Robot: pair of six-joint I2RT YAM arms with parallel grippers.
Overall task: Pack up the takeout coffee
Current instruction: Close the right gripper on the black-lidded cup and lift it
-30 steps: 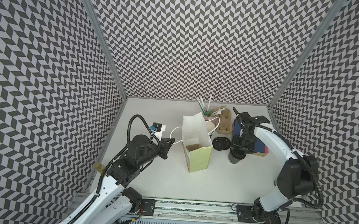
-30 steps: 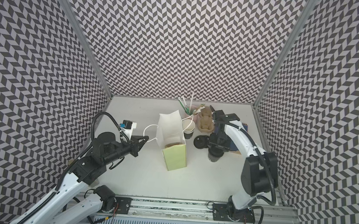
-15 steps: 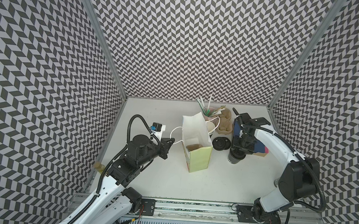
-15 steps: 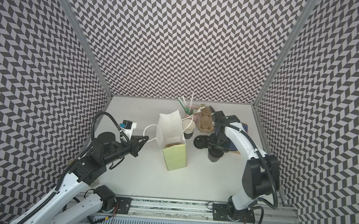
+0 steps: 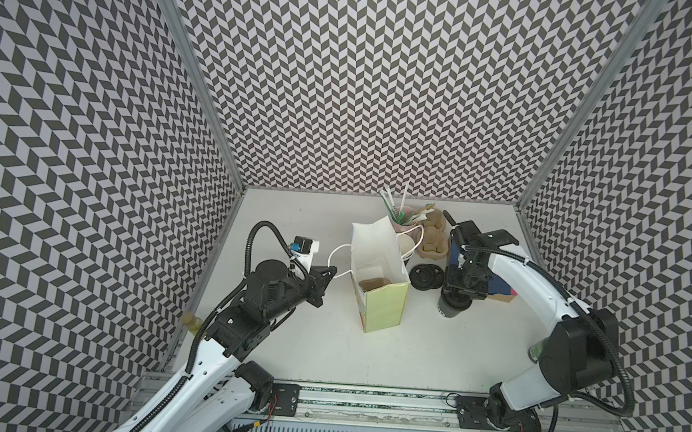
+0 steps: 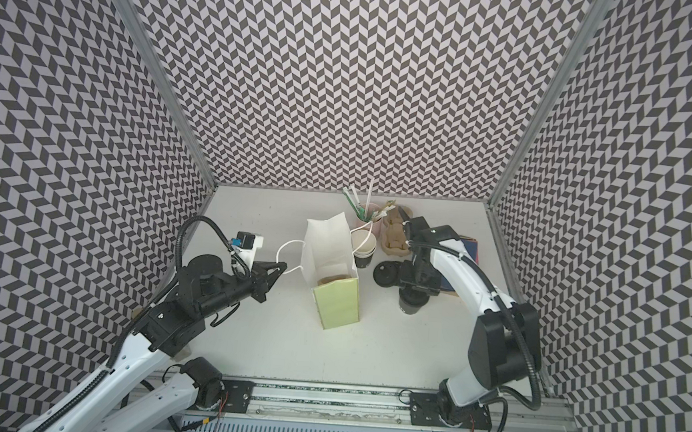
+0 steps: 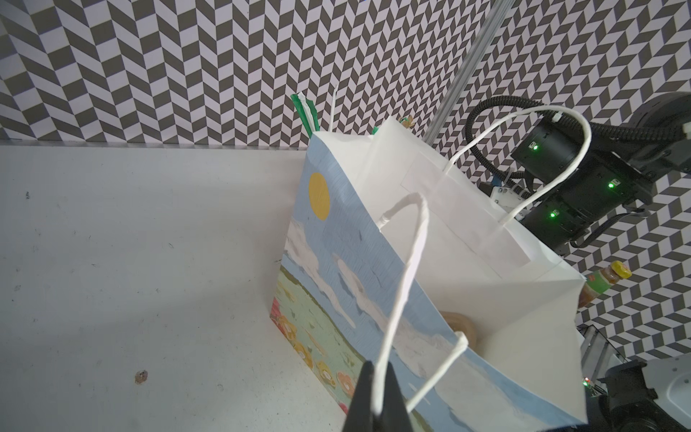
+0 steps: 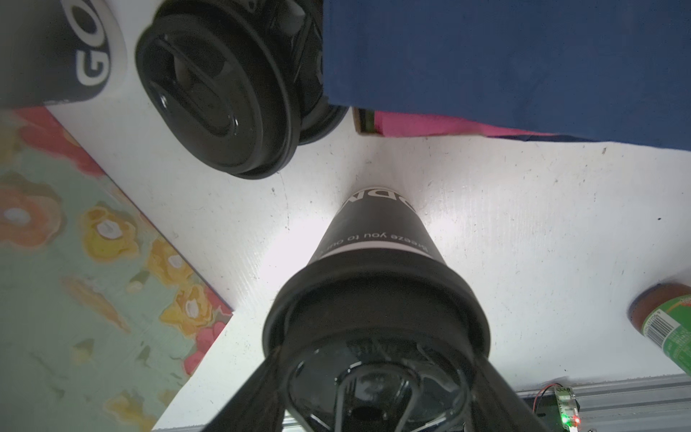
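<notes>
The takeout coffee (image 5: 454, 309) (image 6: 413, 305) (image 8: 377, 239) is a black lidded cup standing on the table right of the gift bag (image 5: 378, 265) (image 6: 336, 304) (image 7: 336, 239). My right gripper (image 5: 465, 290) (image 8: 375, 355) reaches down over it, its fingers pressed against both sides of the lid. The bag stands upright and open, with a tan object at its bottom. My left gripper (image 5: 329, 271) (image 6: 280, 266) (image 7: 377, 374) is shut on the bag's near white handle (image 7: 407, 269) and holds it out to the left.
Loose black lids (image 5: 427, 276) lie between bag and cup. Behind them are stacked cups (image 5: 405, 246), a pink cup of straws (image 5: 400, 218) and a tan pulp carrier (image 5: 432, 242). A blue flat box (image 5: 498, 284) lies right of the cup, a green bottle (image 8: 665, 321) near the right edge.
The right arm's elbow has sunk slightly toward the front while its gripper stays at the cup's lid. The left arm and the bag have not moved.
</notes>
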